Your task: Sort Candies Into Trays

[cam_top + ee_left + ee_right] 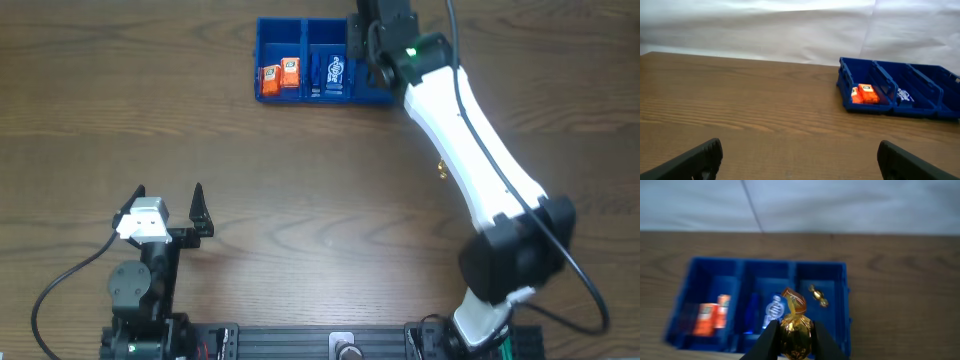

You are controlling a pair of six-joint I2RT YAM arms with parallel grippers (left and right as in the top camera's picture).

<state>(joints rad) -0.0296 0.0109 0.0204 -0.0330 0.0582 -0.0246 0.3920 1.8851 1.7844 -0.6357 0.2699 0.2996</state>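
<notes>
right gripper clamps candy (round, gold foil, twisted top) | left gripper spread apart

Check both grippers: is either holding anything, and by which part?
Right gripper holds a gold foil-wrapped candy, pinched at the two sides of its round body, with the wrapper end free above. Left gripper is open and holds nothing.

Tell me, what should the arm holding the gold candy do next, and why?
Probably shift the right gripper sideways over the end compartment of the tray, then lower. It is shut on a gold candy above the tray, seemingly nearer the middle compartment; the end one already holds a matching gold sweet, the others orange candies and blue candies.
</notes>
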